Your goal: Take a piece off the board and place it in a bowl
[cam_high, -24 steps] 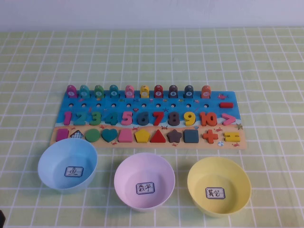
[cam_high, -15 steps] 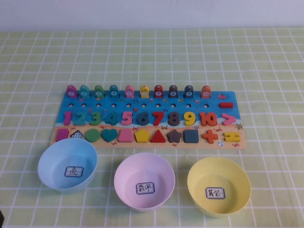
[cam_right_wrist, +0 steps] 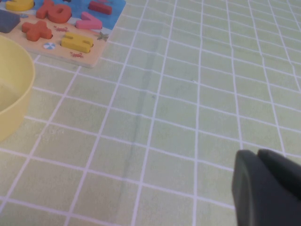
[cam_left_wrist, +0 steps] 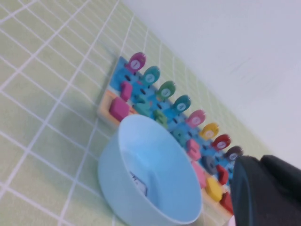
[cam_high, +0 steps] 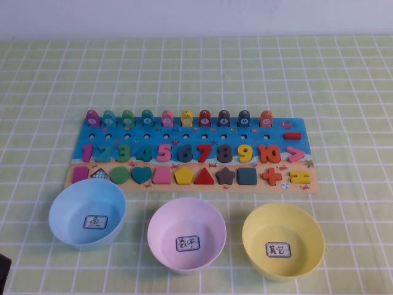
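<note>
Beside left gripper: bowl label.

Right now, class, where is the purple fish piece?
In the high view the purple fish piece stands at the left end of the board's back row, beside a teal fish and behind the magenta number 1.

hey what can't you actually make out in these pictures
- Left gripper: cut off by the corner of the left wrist view; just a dark sliver at the high view's edge.
- Right gripper: cut off in the right wrist view, absent from the high view.
- Light blue bowl: hides part of the board in the left wrist view.
- Purple fish piece: its centre marking is too small.
</note>
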You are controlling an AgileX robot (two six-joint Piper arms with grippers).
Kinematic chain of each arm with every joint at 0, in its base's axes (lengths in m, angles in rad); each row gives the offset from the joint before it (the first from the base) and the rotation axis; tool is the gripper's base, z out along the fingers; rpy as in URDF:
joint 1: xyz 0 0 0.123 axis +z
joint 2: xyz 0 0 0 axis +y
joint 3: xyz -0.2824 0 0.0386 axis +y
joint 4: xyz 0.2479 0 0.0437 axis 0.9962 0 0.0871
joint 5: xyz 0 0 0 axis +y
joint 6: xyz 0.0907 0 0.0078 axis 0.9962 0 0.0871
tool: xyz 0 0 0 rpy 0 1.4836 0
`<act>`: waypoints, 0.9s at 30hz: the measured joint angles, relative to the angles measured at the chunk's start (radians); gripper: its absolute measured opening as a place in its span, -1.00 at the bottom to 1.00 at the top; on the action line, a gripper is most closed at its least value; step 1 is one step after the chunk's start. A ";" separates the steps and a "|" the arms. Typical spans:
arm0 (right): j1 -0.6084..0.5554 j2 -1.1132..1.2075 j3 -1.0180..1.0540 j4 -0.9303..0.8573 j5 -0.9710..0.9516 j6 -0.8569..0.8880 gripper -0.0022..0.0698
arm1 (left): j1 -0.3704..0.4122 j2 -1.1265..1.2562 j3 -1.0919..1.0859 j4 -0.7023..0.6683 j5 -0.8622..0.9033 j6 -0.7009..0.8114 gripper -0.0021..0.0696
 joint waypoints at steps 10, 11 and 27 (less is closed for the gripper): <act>0.000 0.000 0.000 0.000 0.000 0.000 -0.99 | 0.000 0.000 0.000 -0.025 -0.062 -0.023 -0.96; 0.000 0.000 0.000 0.000 0.000 0.000 -0.99 | 0.000 0.000 0.000 -0.027 -0.071 -0.023 -0.96; 0.000 0.000 0.000 0.000 0.000 0.000 -0.99 | 0.000 0.176 -0.254 -0.044 0.170 0.312 -0.96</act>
